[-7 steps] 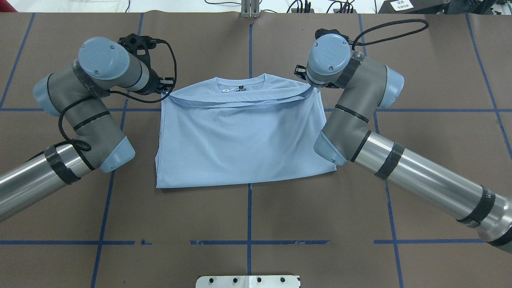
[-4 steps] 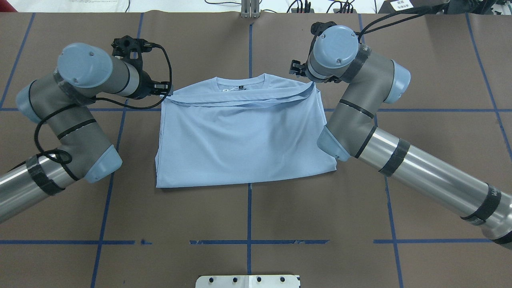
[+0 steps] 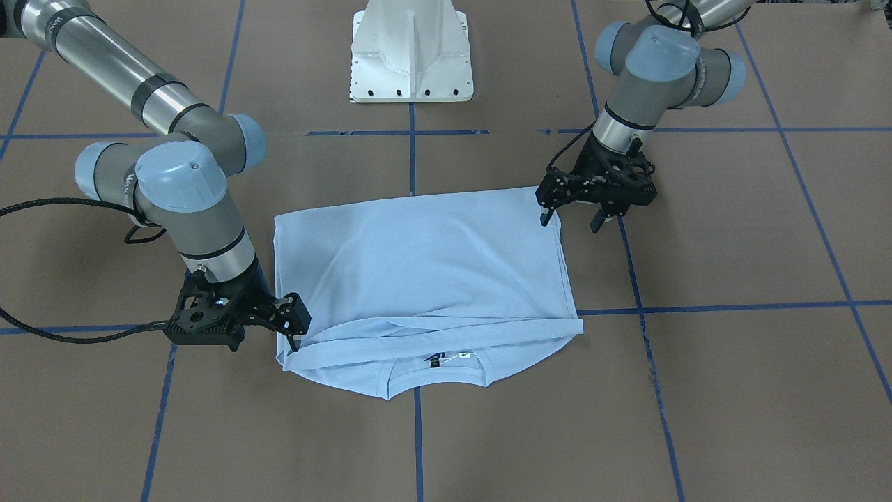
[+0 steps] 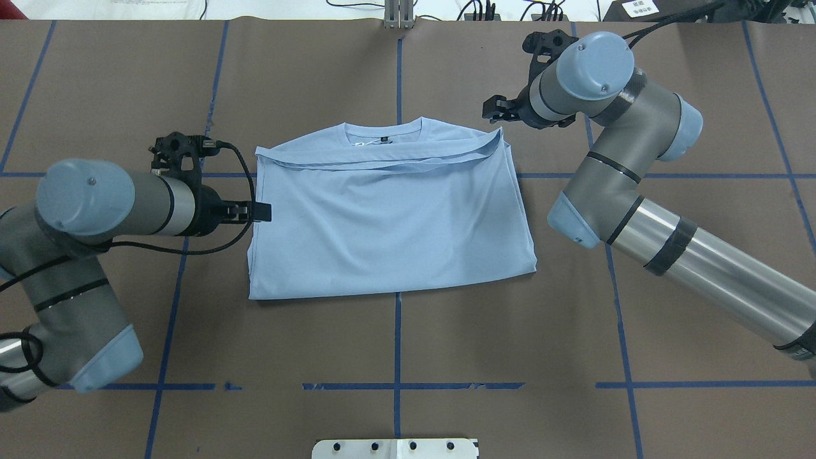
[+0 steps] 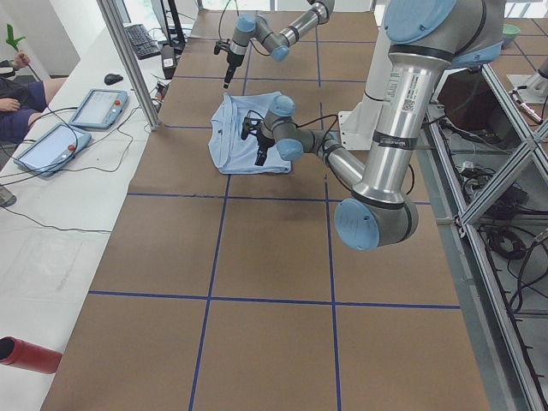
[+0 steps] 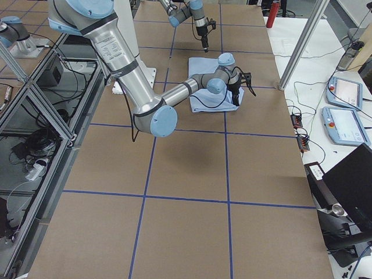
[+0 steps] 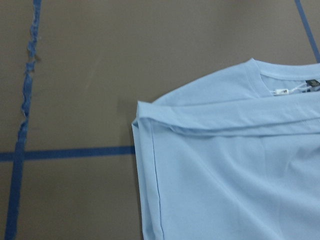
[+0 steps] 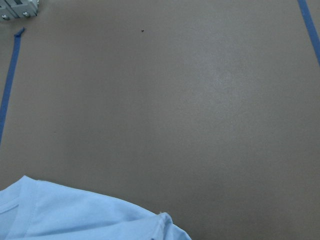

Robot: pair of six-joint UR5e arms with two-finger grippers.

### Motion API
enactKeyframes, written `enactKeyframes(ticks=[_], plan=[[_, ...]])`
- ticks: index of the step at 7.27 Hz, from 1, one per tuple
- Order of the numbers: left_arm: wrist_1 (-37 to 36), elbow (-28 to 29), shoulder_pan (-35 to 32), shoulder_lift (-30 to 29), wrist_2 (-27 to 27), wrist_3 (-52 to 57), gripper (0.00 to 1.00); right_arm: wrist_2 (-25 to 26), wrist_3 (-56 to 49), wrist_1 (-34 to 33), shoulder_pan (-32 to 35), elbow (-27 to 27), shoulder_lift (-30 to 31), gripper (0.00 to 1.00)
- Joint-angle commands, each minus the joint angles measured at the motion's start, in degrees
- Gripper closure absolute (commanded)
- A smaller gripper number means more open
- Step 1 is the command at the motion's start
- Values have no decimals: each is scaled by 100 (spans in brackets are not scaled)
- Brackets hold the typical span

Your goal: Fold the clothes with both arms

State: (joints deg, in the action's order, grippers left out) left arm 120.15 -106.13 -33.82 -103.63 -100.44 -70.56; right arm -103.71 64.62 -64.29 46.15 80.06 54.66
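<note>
T-shirt (image 4: 389,229) looks light and floppy, I'd pinch doubled corners; left gripper (image 3: 571,217) and right gripper (image 4: 496,109) both gape empty.

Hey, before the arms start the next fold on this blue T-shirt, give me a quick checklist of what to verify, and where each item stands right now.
1. Left pincer open and empty: ok.
2. Right pincer open, clear of the fabric: ok.
3. T-shirt lying flat on the table: ok.
4. Folded-over hem layers lined up: not ok, two edges sit offset just short of the collar.
5. Sleeves tucked inside the fold: cannot tell.
</note>
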Motion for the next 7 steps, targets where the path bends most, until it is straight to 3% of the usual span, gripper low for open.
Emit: enactKeyframes(ticks=[1, 7], plan=[[88, -180, 672, 273, 542, -1122, 20, -70, -82, 30, 61, 36, 36, 0], [79, -118, 1087, 449, 719, -1241, 31, -61, -82, 22, 52, 71, 53, 0]])
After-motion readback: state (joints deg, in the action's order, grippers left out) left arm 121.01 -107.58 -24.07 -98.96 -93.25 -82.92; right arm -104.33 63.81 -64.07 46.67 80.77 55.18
